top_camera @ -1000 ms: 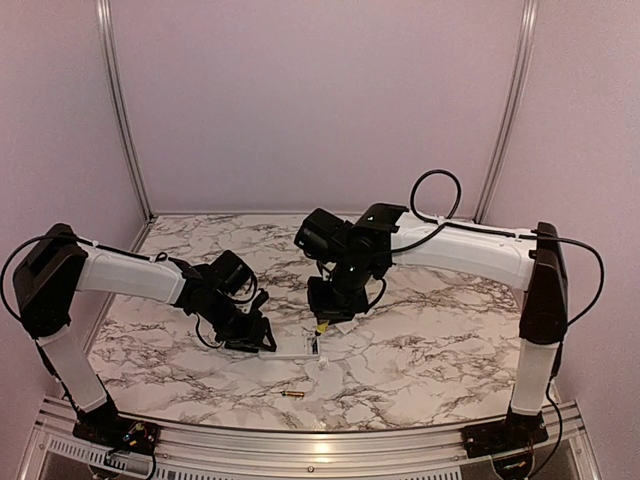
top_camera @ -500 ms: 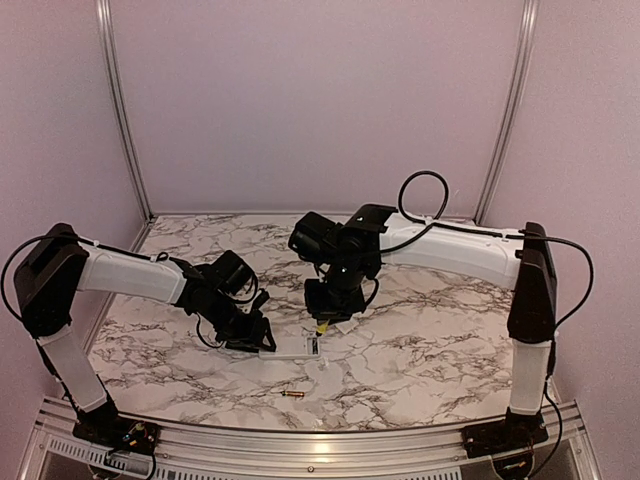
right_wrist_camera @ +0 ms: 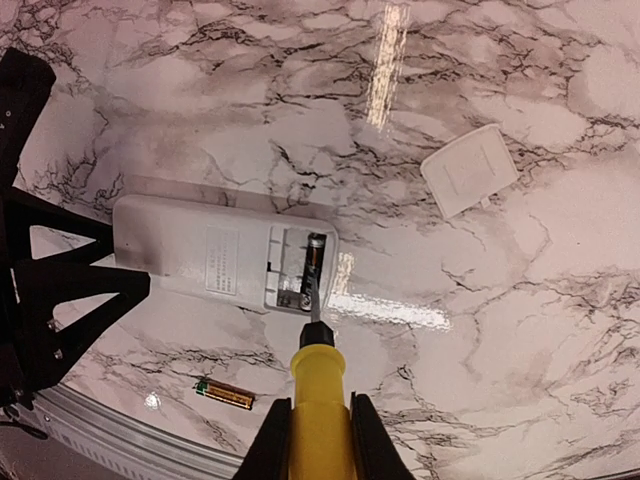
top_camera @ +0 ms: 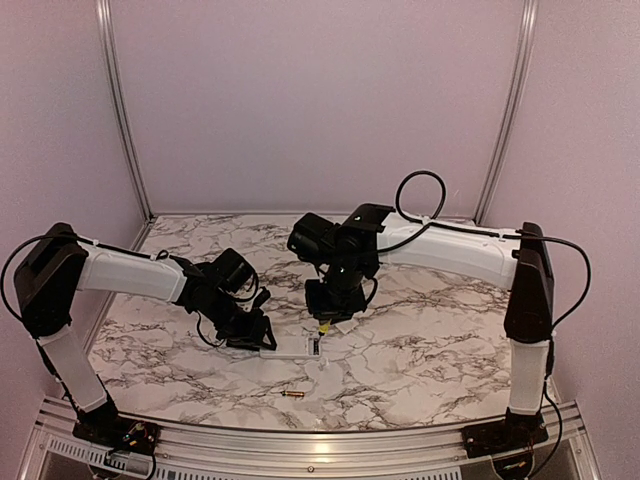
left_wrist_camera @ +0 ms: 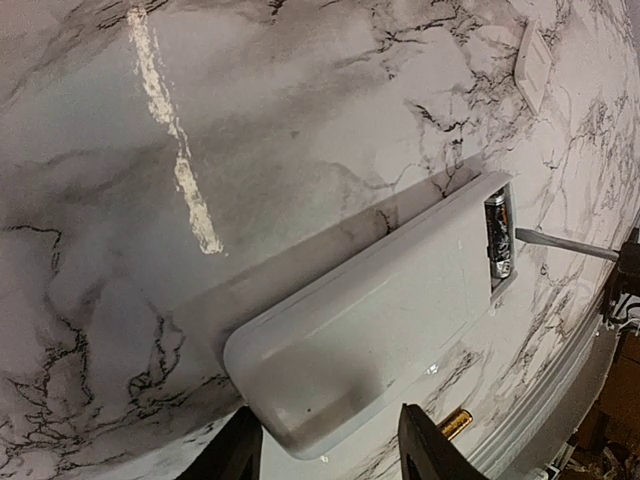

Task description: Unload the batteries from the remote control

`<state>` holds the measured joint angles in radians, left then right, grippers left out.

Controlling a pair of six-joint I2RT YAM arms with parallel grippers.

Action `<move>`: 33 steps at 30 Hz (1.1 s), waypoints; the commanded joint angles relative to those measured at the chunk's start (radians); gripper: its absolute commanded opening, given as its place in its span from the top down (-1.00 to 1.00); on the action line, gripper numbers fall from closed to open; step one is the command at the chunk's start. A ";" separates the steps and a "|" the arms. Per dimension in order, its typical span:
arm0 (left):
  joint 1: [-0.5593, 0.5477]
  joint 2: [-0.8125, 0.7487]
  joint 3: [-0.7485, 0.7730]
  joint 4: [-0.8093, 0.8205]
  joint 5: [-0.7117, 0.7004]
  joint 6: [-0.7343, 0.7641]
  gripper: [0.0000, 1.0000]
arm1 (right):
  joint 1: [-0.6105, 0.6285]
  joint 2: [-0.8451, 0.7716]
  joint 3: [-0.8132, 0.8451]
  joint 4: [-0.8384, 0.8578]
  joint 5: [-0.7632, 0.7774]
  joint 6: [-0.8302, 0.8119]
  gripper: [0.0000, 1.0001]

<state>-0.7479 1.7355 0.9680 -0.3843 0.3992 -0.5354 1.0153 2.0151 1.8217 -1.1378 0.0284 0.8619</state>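
Our right gripper is clamped on the yellow screwdriver, whose tip is just above the recess of the remote control, not yet touching the dark battery seated there. Our left gripper is part open at the remote's other end, flat on the worktop. The coppery-gold battery lies loose nearby, and the white cover sits apart.

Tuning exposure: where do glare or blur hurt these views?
Left wrist: glare streak on the table, the remote soft at its near end. Right wrist: glare patch beside the remote, screwdriver sharp. Top: even light, no strong glare.
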 commanded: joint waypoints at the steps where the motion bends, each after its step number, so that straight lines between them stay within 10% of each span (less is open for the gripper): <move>1: -0.004 0.015 0.018 -0.019 -0.009 0.013 0.02 | -0.009 0.030 0.035 -0.005 0.008 -0.013 1.00; 33: -0.004 0.016 0.031 -0.027 0.001 0.026 0.09 | 0.018 0.141 0.121 -0.120 0.051 -0.049 1.00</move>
<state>-0.7479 1.7359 0.9695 -0.3958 0.3996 -0.5278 1.0279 2.1212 1.9331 -1.2205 0.0559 0.8326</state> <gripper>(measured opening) 0.462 0.159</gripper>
